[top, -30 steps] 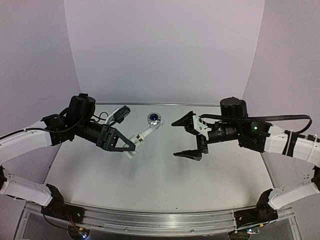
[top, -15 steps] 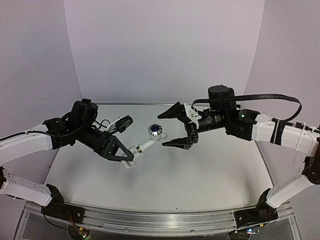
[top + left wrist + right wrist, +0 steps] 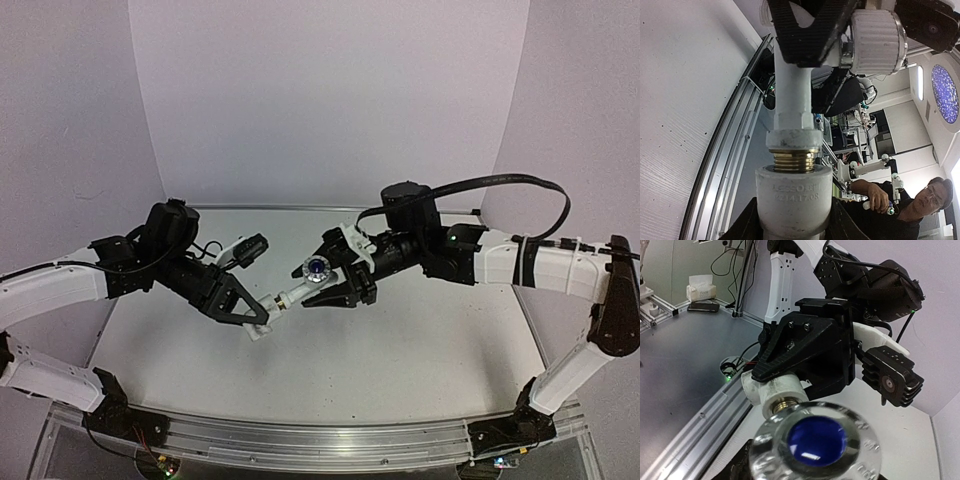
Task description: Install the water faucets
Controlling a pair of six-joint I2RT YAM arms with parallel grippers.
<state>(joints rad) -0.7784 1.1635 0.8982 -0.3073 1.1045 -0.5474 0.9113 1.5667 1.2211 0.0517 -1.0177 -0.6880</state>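
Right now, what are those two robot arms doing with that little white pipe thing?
They are putting a water tap together in the air. The left gripper holds the white elbow fitting, with the tap's brass thread screwed partway into it. The right gripper has its fingers either side of the tap's white body, beneath the blue-centred knob; whether they pinch it yet is unclear.
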